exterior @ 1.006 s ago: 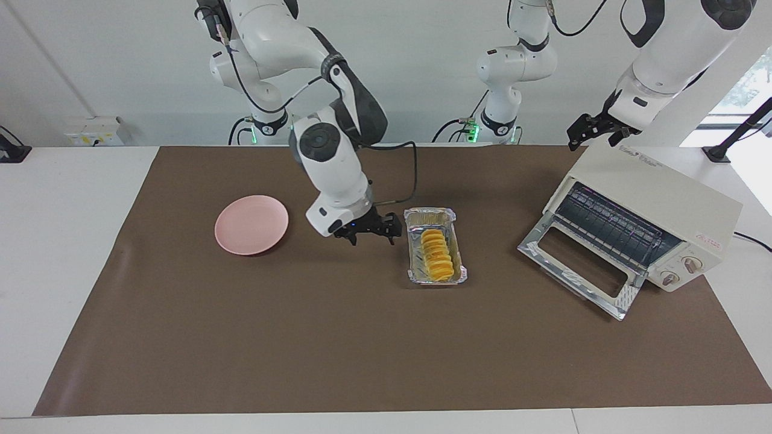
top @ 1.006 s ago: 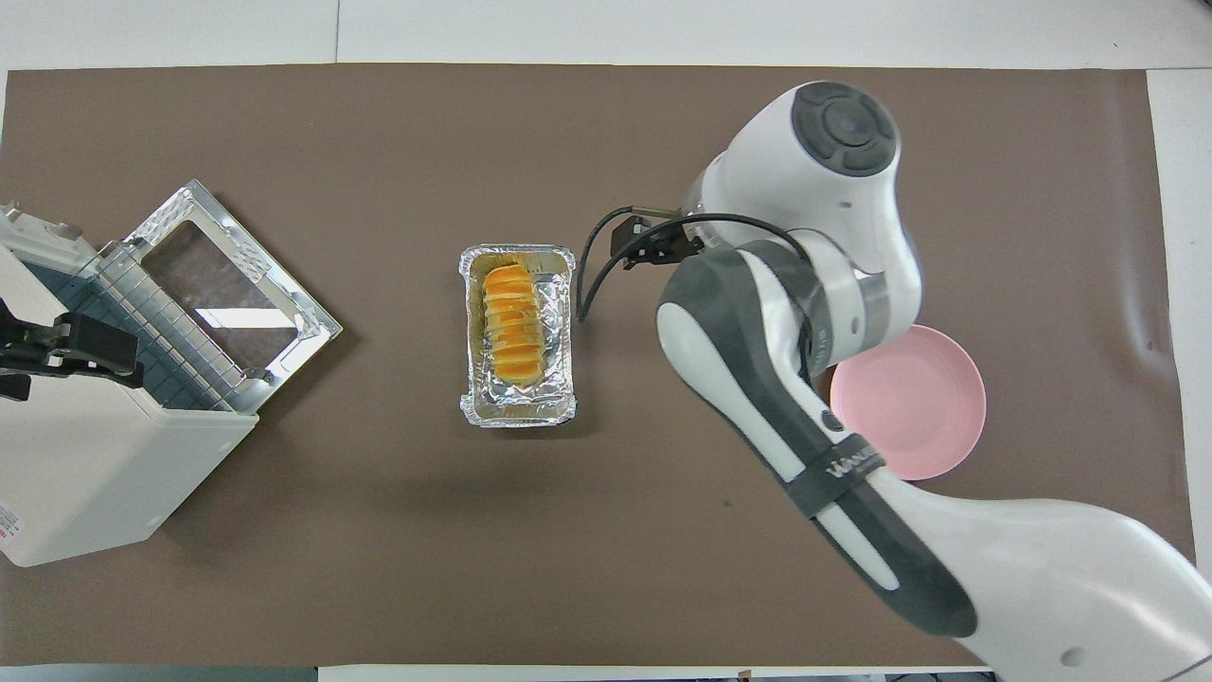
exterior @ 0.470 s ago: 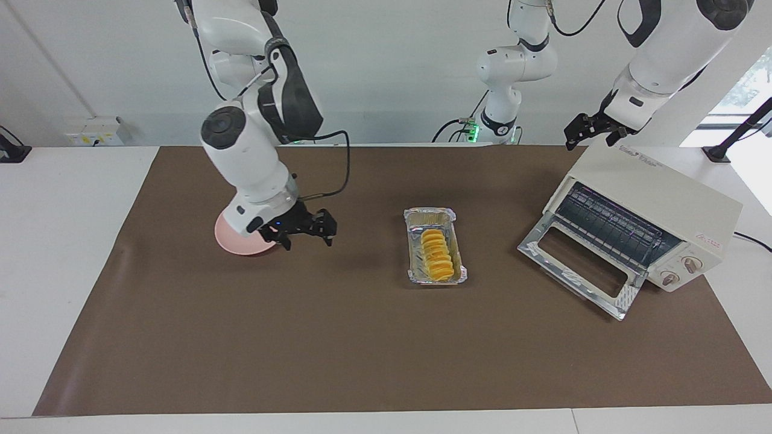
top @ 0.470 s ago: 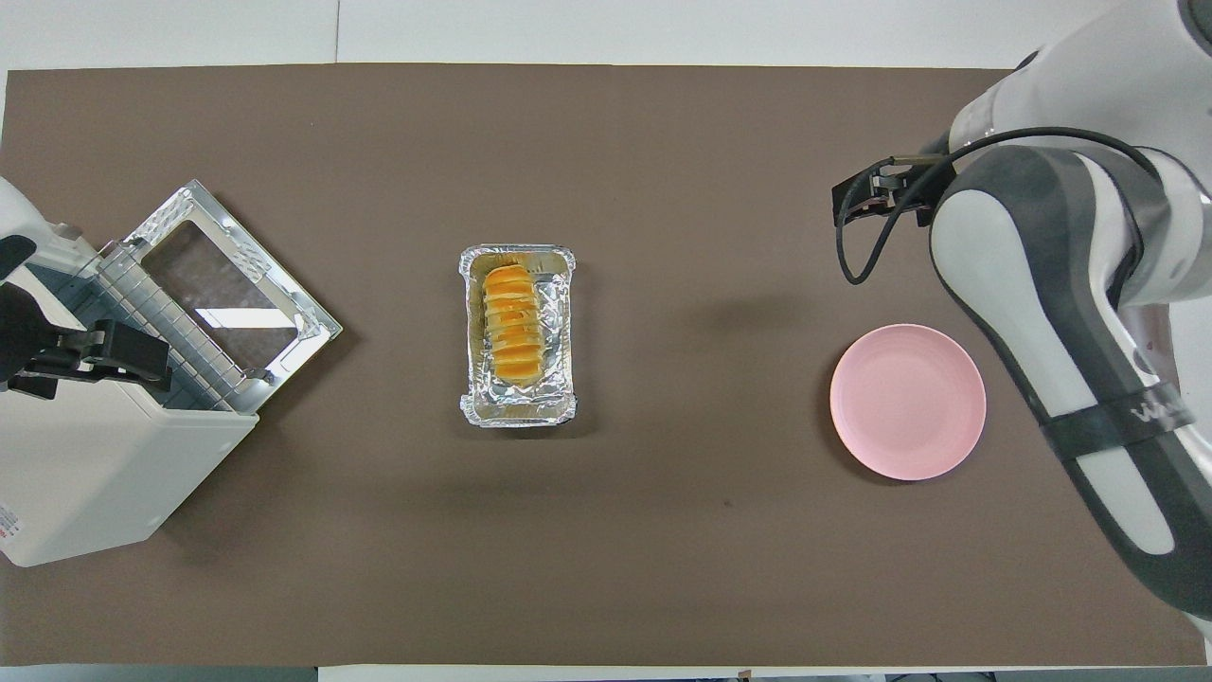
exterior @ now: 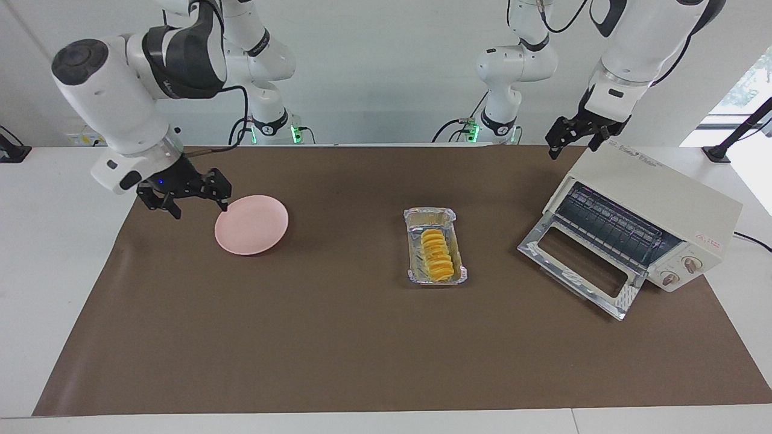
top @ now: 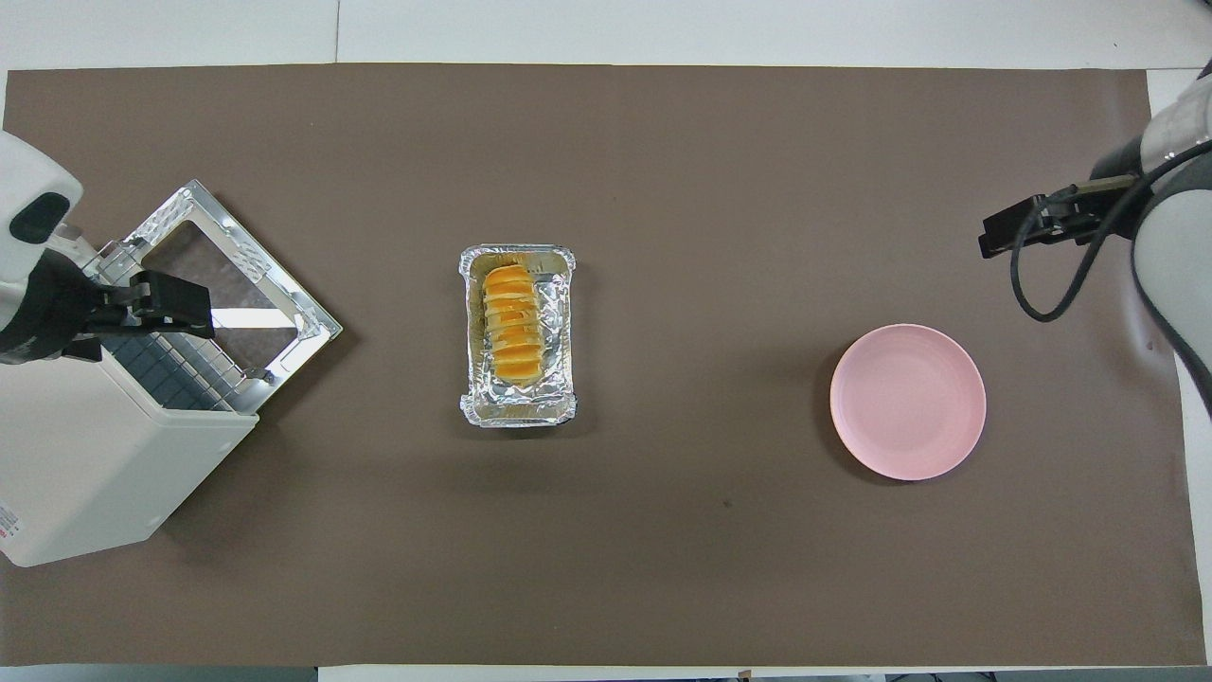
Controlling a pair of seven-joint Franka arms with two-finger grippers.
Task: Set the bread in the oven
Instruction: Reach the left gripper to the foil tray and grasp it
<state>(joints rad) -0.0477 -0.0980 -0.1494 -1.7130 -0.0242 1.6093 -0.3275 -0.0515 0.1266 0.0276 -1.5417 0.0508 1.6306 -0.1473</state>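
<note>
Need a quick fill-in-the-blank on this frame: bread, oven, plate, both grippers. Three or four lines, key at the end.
1. The bread lies in the foil ____.
2. The oven has its glass door dropped ____.
3. The right gripper, open, hangs beside the pink ____.
4. The left gripper, open and holding nothing, is over the top of the ____.

Missing words: tray; open; plate; oven

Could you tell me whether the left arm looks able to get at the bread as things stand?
Probably yes. The bread lies uncovered in the foil tray mid-table, with nothing over it. The left tool hangs open and empty above the oven, with bare mat between.
</note>
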